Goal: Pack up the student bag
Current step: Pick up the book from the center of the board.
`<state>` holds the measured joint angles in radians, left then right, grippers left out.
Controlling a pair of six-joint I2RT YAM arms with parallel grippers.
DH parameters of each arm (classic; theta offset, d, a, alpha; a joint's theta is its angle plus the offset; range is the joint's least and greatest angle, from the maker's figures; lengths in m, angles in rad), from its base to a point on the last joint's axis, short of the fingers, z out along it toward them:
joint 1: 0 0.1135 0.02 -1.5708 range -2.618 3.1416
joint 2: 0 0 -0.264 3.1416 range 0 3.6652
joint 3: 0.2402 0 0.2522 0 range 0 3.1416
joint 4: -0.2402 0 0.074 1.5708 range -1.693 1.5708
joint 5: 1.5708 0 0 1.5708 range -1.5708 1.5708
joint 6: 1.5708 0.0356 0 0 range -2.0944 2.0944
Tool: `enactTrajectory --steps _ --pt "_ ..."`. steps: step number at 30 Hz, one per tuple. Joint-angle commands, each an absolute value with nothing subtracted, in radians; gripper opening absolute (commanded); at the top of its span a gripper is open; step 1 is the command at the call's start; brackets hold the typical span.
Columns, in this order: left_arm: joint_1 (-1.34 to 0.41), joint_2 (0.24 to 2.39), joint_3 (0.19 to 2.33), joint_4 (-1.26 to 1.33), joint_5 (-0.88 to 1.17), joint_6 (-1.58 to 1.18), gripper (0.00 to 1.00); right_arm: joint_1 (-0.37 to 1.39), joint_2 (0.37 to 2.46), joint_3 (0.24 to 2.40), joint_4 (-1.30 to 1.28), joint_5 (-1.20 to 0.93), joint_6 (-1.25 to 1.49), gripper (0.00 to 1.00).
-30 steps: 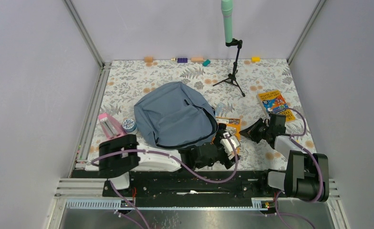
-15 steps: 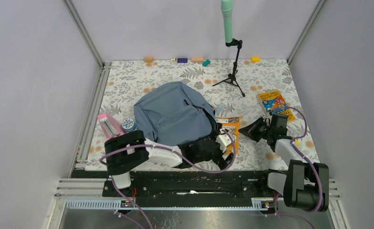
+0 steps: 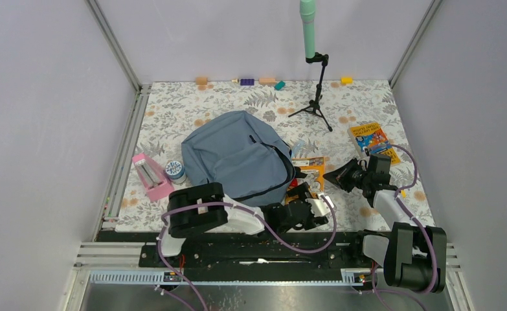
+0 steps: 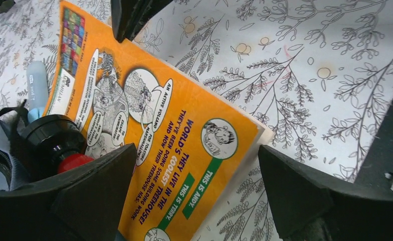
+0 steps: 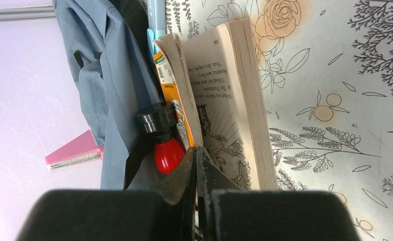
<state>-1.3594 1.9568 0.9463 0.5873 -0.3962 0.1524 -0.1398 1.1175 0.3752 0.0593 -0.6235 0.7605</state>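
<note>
The student bag [image 3: 237, 159] lay flat on the floral table [image 3: 367, 97], left of centre, with a pink case [image 3: 150, 175] near its left side and an orange book [image 3: 312, 172] against its right edge. The book lay partly open, cover lifted off a printed page; the left gripper [image 4: 194, 196] hung low over the book's near corner, fingers spread wide and holding nothing, while the right gripper [image 5: 197, 165] had its fingers pressed together at the lifted cover, though I couldn't tell whether it pinched it. A small red-tipped black cylinder [image 5: 164, 145] sat wedged between bag and book.
</note>
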Motion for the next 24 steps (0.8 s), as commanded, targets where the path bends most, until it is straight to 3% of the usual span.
enactTrajectory --steps 1,9,12,17,19,21,24 --pt "-1.365 1.999 1.006 0.669 -0.619 0.236 0.97 -0.132 1.109 0.403 0.051 -0.697 0.785 0.00" --pt "-1.370 1.972 0.953 0.779 -0.664 0.240 0.71 -0.132 1.103 0.400 0.048 -0.693 0.786 0.00" --pt "-1.370 1.974 0.953 0.784 -0.656 0.242 0.54 -0.132 1.103 0.403 0.040 -0.693 0.778 0.00" --pt "-1.370 1.959 0.929 0.817 -0.657 0.244 0.14 -0.132 1.090 0.407 0.008 -0.684 0.753 0.02" --pt "-1.370 1.943 0.915 0.823 -0.664 0.228 0.04 -0.132 1.069 0.401 0.008 -0.679 0.749 0.25" --pt "-1.370 1.916 0.899 0.824 -0.657 0.200 0.00 -0.132 1.039 0.390 0.008 -0.673 0.753 0.49" --pt "-1.369 1.880 0.872 0.822 -0.640 0.143 0.00 -0.132 0.999 0.373 0.008 -0.668 0.754 0.70"
